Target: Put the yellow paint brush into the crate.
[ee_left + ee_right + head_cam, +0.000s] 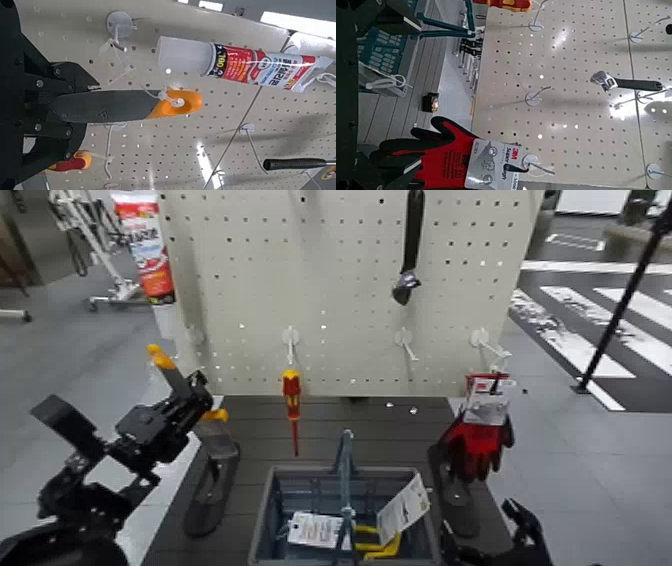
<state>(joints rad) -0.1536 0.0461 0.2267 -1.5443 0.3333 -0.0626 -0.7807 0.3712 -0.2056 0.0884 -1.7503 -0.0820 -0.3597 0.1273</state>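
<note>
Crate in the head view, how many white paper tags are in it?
2. One tag lies left of the crate's handle bar; the other leans at its right wall. More may be hidden below.

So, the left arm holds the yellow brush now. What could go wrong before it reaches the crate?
1. The left gripper holds the yellow paint brush with its handle sticking far out of the jaws, close to the sealant tube and pegboard. A turn could strike them.
2. The crate has a handle bar and paper tags. The brush might rest on these instead of dropping in.
The right gripper waits low beside the crate.
</note>
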